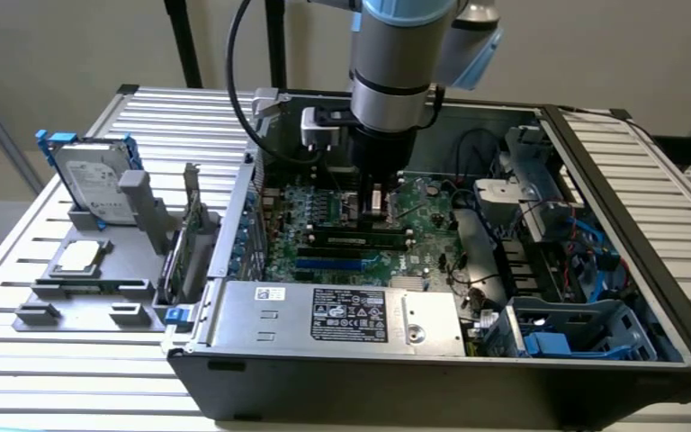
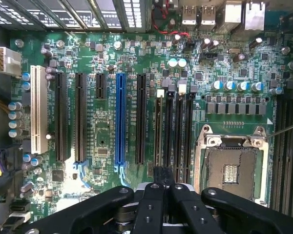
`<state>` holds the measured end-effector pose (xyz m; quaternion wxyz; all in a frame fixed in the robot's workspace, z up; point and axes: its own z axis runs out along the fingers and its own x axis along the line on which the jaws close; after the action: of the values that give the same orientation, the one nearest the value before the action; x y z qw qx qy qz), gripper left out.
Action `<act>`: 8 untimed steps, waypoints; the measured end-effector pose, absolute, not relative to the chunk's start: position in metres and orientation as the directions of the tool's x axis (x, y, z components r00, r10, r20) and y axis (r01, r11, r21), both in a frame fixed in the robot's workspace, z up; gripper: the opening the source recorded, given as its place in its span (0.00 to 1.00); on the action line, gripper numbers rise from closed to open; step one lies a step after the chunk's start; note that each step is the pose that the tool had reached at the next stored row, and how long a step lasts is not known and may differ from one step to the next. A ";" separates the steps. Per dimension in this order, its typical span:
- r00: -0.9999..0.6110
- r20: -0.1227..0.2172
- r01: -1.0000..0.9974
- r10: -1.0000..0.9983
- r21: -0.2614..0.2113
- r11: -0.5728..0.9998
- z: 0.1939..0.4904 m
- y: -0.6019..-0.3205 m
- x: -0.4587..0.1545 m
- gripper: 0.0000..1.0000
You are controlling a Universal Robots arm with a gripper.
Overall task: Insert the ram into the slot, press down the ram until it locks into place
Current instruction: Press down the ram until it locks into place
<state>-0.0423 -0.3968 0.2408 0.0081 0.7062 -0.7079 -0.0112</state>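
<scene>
Up front in the exterior view sits the silver power supply [image 1: 334, 315], in the near edge of the open PC case [image 1: 442, 387], which lies flat on a slatted metal table [image 1: 669, 243]. Just behind it the green motherboard [image 1: 309, 202] starts, and the first long thing across it is the blue socket [image 1: 339, 264], with a black socket right behind that. Next back is the ram [image 1: 352, 238]. It's standing edge-up in the slot [image 2: 160, 93], the memory socket closest to those expansion sockets, and the slot's pale end clip sits at the tip of the stick. Can't tell if the clips have actually snapped in. The three other memory sockets [image 2: 179, 126] beside it look bare, and the open CPU socket [image 2: 232, 173] is just past them. The gripper [image 1: 376, 209] hangs straight down over that memory area, right above the ram or a touch behind it. From the wrist view its fingers [image 2: 154, 195] are drawn in narrow, basically together, with the tips lined up over one end of the stick. I honestly can't tell if they're touching it. Way off to the exterior view's left, outside the case, a grey fixture holds a hard drive [image 1: 91, 180] standing upright.
</scene>
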 end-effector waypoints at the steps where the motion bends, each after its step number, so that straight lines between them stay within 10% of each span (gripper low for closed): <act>1: -0.002 -0.004 -1.000 -1.000 0.028 0.002 0.243 -0.397 -0.042 0.11; 8: -0.002 -0.004 -1.000 -1.000 0.030 0.002 0.264 -0.397 -0.042 0.11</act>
<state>-0.0421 -0.3969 0.2644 0.0092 0.7062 -0.7079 -0.0124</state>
